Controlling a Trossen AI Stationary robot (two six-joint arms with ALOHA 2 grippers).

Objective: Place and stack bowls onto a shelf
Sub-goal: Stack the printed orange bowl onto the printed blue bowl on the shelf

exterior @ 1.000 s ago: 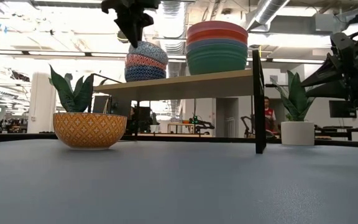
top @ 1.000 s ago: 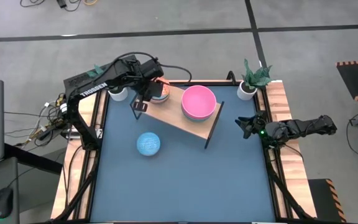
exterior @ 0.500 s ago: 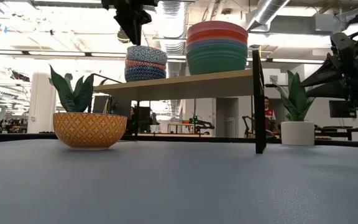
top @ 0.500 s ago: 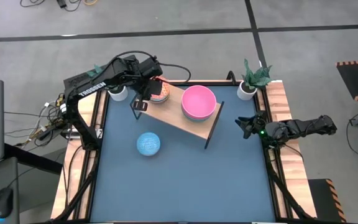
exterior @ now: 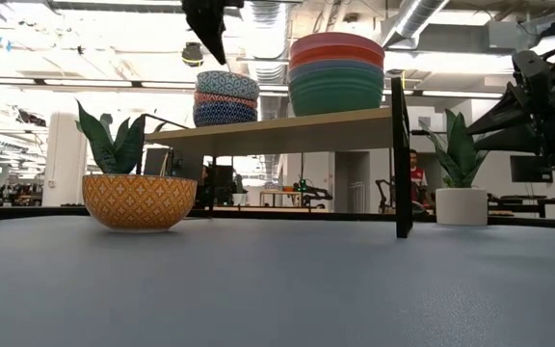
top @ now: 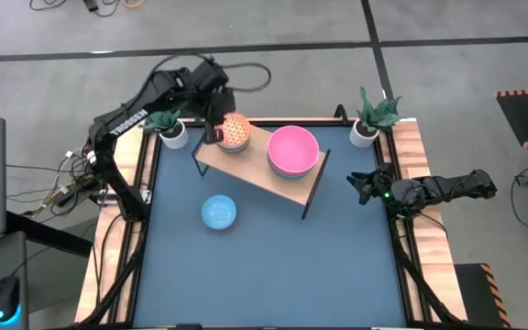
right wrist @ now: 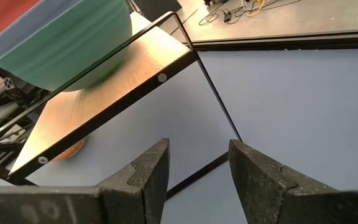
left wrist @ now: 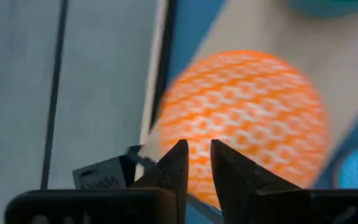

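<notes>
The shelf stands slantwise at the table's far side. On its left end a patterned bowl, orange-red inside and light blue outside, sits nested in a red patterned bowl, with a dark blue one beneath. On its right end is a stack of larger bowls, pink on top and green at the bottom. A bowl that is light blue inside and yellow patterned outside rests on the table. My left gripper hovers just above and beyond the orange-red bowl, narrowly open with nothing between its fingers. My right gripper waits open at the right edge.
Two small white pots with green plants stand at the far corners, one at the left and one at the right. The shelf's thin black legs reach down to the blue table, and wooden rails run along the table's sides.
The orange-red bowl, tilted a second ago under my left gripper, has dropped level into the red patterned bowl. My left gripper has risen and drawn back toward the table's far edge, rolling as it went.
</notes>
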